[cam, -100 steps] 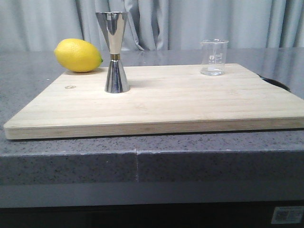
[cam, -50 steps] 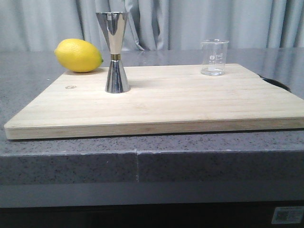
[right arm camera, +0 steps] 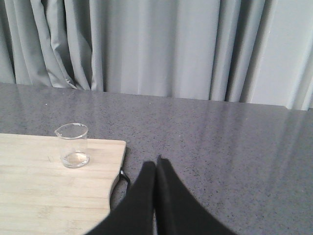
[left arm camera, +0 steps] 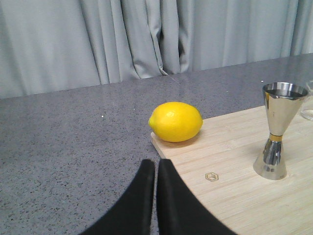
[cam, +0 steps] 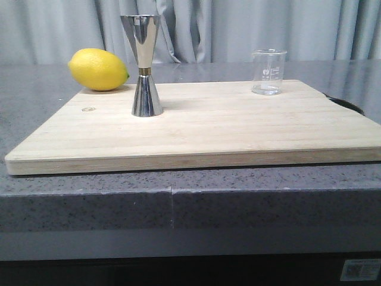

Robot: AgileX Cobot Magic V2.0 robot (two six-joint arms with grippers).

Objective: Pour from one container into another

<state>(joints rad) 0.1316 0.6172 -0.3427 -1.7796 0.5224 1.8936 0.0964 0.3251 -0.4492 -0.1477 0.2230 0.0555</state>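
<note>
Both pairs of fingers, left (left arm camera: 155,169) and right (right arm camera: 156,166), are pressing together, holding nothing. On the wooden board (cam: 196,128), a small stamped mark (left arm camera: 211,176) is too tiny to read. Farther off, the steel jigger (cam: 143,65) and glass beaker (right arm camera: 73,145) are standing upright, well apart. A lemon (cam: 98,70) is sitting behind, on the board's corner.

A speckled grey stone counter (cam: 36,119) fills the frame's middle, carrying a pale wooden board (cam: 226,128); at upper left a lemon (cam: 98,70) seems partly on the board's corner.
</note>
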